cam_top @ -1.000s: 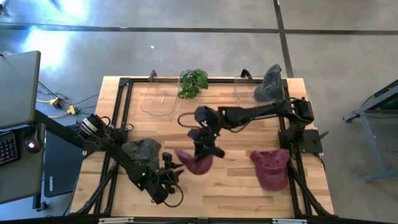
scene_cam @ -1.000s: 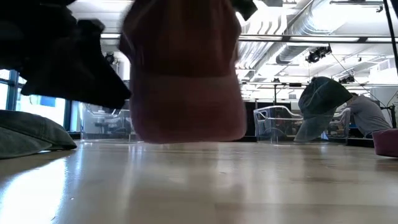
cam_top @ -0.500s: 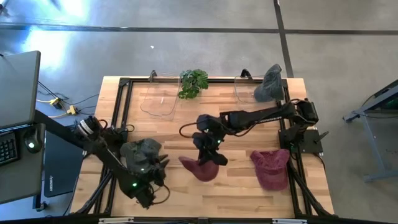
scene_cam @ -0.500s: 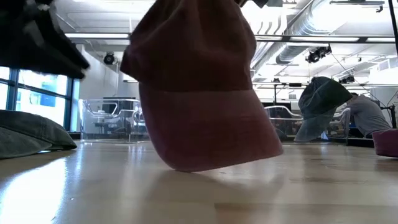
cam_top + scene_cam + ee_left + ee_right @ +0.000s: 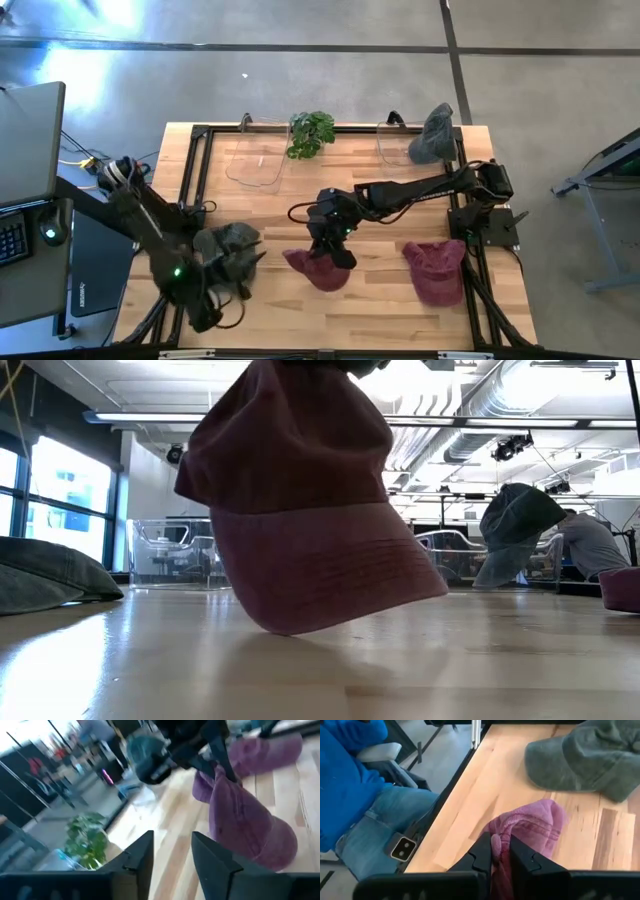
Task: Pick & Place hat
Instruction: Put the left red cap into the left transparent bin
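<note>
A maroon hat (image 5: 318,268) hangs from my right gripper (image 5: 331,240) near the table's middle; in the low view the maroon hat (image 5: 300,510) fills the middle of the picture. My right gripper (image 5: 496,854) is shut on it. My left gripper (image 5: 172,856) is open and holds nothing. It stands at the near left (image 5: 215,300), beside a grey-green hat (image 5: 228,243) that lies on the table, and faces the maroon hat (image 5: 240,815). A second maroon hat (image 5: 435,270) lies at the near right. A grey hat (image 5: 432,135) sits on a clear container at the far right. My right gripper pinches a bunched fold of the maroon hat's crown (image 5: 496,840) between its two fingers, coming from above and pointing down. The hat hangs below the fingers with the brim lowest. The brim's lower edge (image 5: 285,628) is at the tabletop; I cannot tell whether it touches.
A potted plant (image 5: 312,132) and a clear container (image 5: 255,160) stand at the far edge. A black frame (image 5: 200,170) runs along the table's rim. A person in a blue top and jeans (image 5: 355,795) sits just beyond the table's edge. Bare wood lies between the two maroon hats.
My left gripper has drawn back from the maroon hat and risen. My right gripper has come down with the hat. The hat has turned and tipped, and its brim is now down at the tabletop instead of hanging clear.
</note>
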Motion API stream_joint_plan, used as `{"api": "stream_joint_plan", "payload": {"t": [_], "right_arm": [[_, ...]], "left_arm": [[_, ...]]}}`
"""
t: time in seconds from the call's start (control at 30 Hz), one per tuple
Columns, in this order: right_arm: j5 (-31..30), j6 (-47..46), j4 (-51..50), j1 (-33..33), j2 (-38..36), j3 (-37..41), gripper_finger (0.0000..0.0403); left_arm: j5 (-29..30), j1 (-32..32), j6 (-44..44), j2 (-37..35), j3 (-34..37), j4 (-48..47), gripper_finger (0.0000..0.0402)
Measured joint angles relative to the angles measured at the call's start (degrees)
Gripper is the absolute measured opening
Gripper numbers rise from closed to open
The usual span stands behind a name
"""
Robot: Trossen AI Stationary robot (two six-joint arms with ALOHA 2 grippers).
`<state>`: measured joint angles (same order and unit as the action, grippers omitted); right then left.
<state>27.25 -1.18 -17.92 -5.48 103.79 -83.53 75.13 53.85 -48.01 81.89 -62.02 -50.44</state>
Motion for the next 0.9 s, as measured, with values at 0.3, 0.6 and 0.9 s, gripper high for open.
{"api": "stream_joint_plan", "payload": {"t": [0.3, 0.6, 0.9], "right_arm": [[-0.65, 0.13, 0.6, -0.16, 0.0, 0.02, 0.0031], [-0.87, 1.28, -0.63, -1.68, 0.0, 0.0, 0.0038], [-1.87, 2.95, -0.14, -1.99, 0.0, 0.0, 0.0024]], "left_arm": [[-36.78, -15.21, 35.34, -2.21, 0.86, 31.59, 0.0258], [-44.82, -23.45, 34.13, -2.07, 0.85, 34.93, 0.0291], [-53.68, -26.8, 34.47, 4.23, 0.74, 41.36, 0.0292]]}}
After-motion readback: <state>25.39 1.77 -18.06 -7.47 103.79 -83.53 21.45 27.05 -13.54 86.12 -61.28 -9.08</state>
